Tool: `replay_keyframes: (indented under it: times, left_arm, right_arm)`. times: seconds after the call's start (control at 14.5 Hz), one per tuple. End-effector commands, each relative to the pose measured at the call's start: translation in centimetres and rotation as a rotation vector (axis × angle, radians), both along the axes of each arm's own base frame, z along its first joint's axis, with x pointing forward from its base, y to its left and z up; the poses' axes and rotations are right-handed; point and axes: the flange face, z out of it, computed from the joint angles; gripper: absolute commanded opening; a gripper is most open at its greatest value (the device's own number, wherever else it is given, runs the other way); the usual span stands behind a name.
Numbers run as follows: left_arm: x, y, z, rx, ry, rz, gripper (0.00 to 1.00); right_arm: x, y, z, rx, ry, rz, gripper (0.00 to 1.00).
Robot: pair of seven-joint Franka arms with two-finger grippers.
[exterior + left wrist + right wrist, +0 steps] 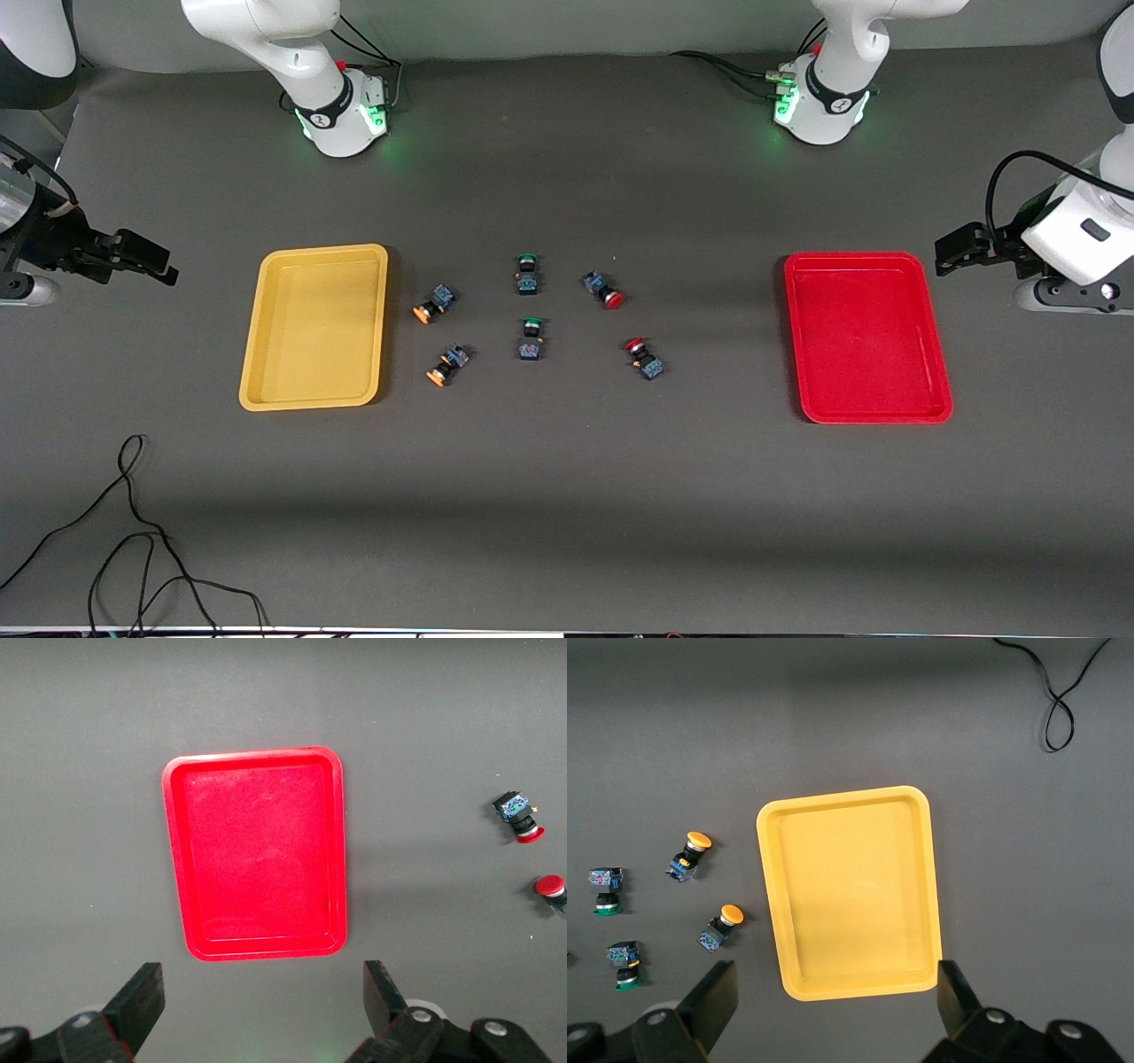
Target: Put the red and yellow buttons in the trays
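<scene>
Two yellow-capped buttons (432, 304) (446, 365) lie beside the empty yellow tray (314, 328). Two red-capped buttons (603, 290) (644, 358) lie toward the empty red tray (868, 337). My right gripper (146, 257) is open and empty, up in the air past the yellow tray at the right arm's end. Its wrist view shows the yellow tray (850, 895) and both yellow buttons (691, 855) (720, 926). My left gripper (952, 251) is open and empty past the red tray. Its wrist view shows the red tray (257, 850) and both red buttons (518, 815) (551, 888).
Two green-capped switches (527, 273) (532, 338) lie between the yellow and red buttons. A loose black cable (133, 532) curls on the table near the front camera at the right arm's end. The table is covered in dark grey cloth.
</scene>
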Motion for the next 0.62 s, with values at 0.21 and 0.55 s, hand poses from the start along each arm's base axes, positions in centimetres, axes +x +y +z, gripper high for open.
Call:
replay_keyframes:
  times: [0.21,0.55]
  left_arm:
    - [-0.55,0.11,0.81,-0.009,-0.006,0.006,1.0]
    - [-0.63,-0.38,1.08,-0.008,-0.009,-0.002,1.0]
  right_arm:
    - [0.06,-0.09,0.4,-0.003,0.0,-0.026,1.0]
    - [0.94,-0.37,-0.06,-0.015,-0.034,-0.012,1.0]
